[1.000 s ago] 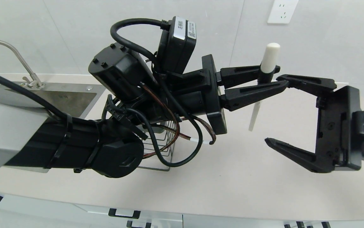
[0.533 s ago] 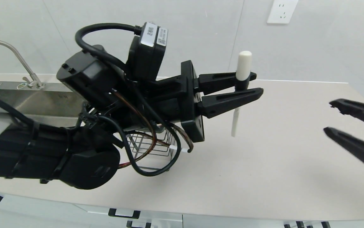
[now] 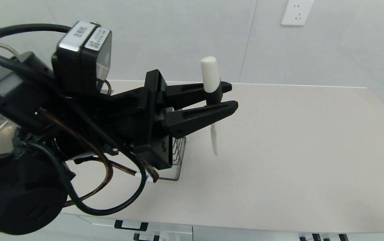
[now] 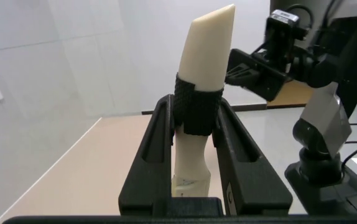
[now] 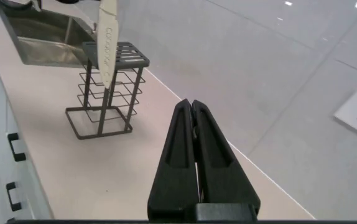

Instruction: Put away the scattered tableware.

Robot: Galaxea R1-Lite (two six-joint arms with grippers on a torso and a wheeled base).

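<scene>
A white knife (image 3: 209,78) hangs handle up and blade down, above the beige counter (image 3: 279,150). My left gripper (image 3: 232,96) is shut on its handle, just right of the wire rack (image 3: 178,157). The left wrist view shows the handle (image 4: 203,74) clamped between the fingers of the left gripper (image 4: 196,109). In the right wrist view my right gripper (image 5: 192,109) is shut on nothing, well away from the knife blade (image 5: 107,37) and the rack (image 5: 107,93). The right gripper (image 4: 247,71) also appears far off behind the handle.
A steel sink (image 5: 41,31) lies beyond the rack at the counter's left end. A wall outlet (image 3: 297,11) sits high on the tiled wall. The counter's front edge runs above drawer handles (image 3: 131,226). Bare counter stretches to the right.
My left arm has carried the knife leftward, toward the rack. The right gripper has pulled back to the right, out of the head view, and gone from open to shut.
</scene>
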